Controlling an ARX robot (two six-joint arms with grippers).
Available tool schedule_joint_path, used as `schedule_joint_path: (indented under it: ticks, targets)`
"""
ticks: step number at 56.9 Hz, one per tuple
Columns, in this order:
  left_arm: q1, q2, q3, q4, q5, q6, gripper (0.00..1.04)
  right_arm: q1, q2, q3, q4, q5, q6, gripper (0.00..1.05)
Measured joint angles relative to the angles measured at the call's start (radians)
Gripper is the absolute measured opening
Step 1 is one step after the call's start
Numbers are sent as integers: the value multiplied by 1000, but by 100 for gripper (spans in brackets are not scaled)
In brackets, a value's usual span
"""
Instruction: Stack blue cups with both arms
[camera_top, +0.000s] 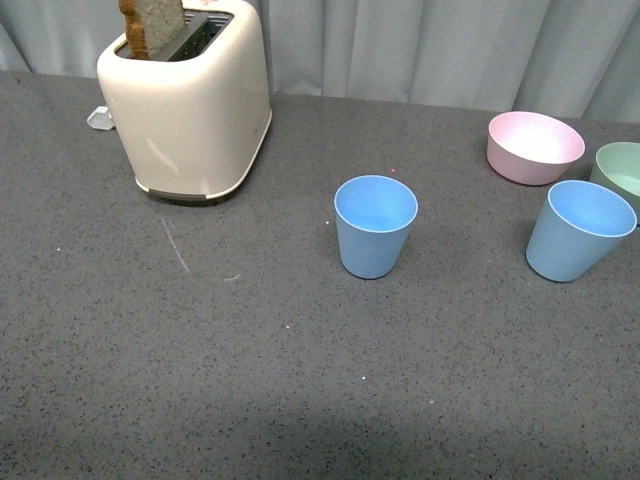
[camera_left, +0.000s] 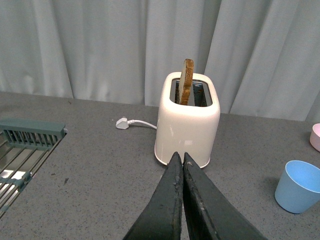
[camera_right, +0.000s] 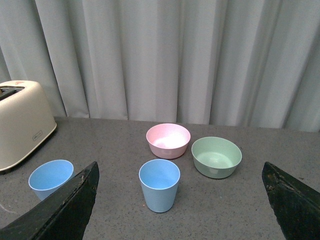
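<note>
Two light blue cups stand upright and apart on the dark grey table. One cup (camera_top: 375, 226) is near the middle; it also shows in the left wrist view (camera_left: 299, 186) and the right wrist view (camera_right: 50, 177). The other cup (camera_top: 578, 229) is at the right, next to the bowls, and sits in the right wrist view (camera_right: 159, 184) between my wide-open fingers. My right gripper (camera_right: 181, 172) is open and empty, well short of that cup. My left gripper (camera_left: 180, 156) is shut and empty, its tips pointing at the toaster. Neither arm shows in the front view.
A cream toaster (camera_top: 190, 105) with a slice of toast (camera_top: 152, 25) stands at the back left, its white plug (camera_left: 123, 123) behind it. A pink bowl (camera_top: 534, 147) and a pale green bowl (camera_top: 621, 170) sit at the back right. A dish rack (camera_left: 25, 150) lies at the far left.
</note>
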Motion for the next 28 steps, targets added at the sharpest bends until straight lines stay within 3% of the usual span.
schedule_joint_path:
  ticks: [19,28]
  targets:
    - [0,-97,0,-97,0,0,4,0,0,0,0,0,0,95]
    - [0,-256,0,-267,0,0,4,0,0,0,0,0,0,95]
